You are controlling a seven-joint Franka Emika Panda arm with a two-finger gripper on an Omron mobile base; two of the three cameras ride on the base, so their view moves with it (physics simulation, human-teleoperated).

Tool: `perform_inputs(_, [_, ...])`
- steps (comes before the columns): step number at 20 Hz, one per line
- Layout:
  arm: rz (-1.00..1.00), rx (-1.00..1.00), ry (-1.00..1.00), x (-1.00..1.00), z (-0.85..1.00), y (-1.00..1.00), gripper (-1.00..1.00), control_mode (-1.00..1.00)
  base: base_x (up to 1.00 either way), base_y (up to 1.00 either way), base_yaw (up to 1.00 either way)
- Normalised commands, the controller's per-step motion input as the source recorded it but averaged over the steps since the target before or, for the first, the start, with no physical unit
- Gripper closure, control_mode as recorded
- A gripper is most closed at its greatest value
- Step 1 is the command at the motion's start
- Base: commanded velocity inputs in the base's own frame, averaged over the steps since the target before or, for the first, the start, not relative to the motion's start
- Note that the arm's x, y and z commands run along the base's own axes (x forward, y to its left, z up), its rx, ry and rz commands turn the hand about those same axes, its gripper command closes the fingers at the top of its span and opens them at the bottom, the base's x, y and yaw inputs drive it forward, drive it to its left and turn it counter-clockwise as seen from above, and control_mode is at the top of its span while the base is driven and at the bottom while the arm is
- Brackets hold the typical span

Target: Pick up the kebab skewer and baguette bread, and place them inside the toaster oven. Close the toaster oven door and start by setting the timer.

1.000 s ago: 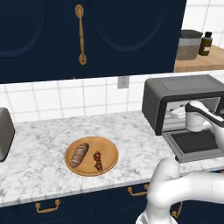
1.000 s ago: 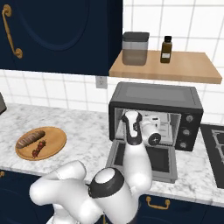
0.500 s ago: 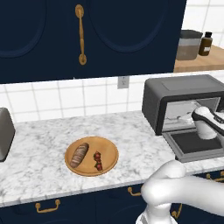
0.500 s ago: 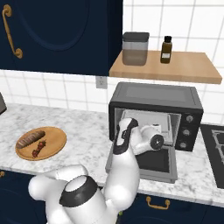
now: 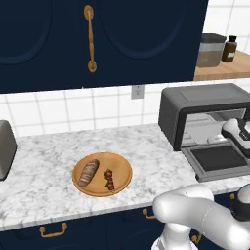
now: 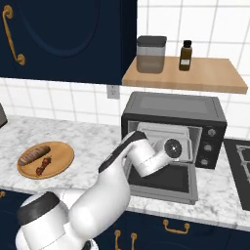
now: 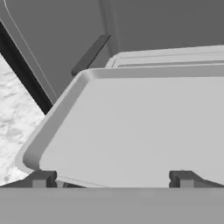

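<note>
A round wooden plate (image 5: pixel 122 172) lies on the white marble counter (image 5: pixel 49 146), near its front edge. A light grey toaster (image 5: pixel 6 149) stands at the counter's left end. On the wooden shelf (image 6: pixel 215 78) sit a grey lidded canister (image 6: pixel 150 53) at the left end and a small brown bottle (image 6: pixel 185 49) just beside it. Navy cabinets (image 5: pixel 136 39) with brass handles (image 5: pixel 89 36) hang above, and a wall outlet (image 5: pixel 137 91) sits in the white tiles.

We see arm hide toaster oven (image 6: pixel 174 128) interior's left part; toaster (image 5: pixel 6 149) left of plate (image 5: pixel 123 172) cut by edge.
</note>
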Motion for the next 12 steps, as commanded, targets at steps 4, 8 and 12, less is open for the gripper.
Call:
perform_inputs(4, [0.00, 0.06, 0.23, -0.52, 0.61, 0.00, -1.00, -1.00, 0.00, 0.00, 0.00])
perform_inputs(8, [0.01, 0.02, 0.00, -0.70, 0.87, 0.39, -1.00, -1.00, 0.00, 0.00, 0.00])
perform_inputs(12, [0.05, -0.03, 0.02, -0.95, 0.41, 0.83, -1.00, -1.00, 0.00, 0.00, 0.00])
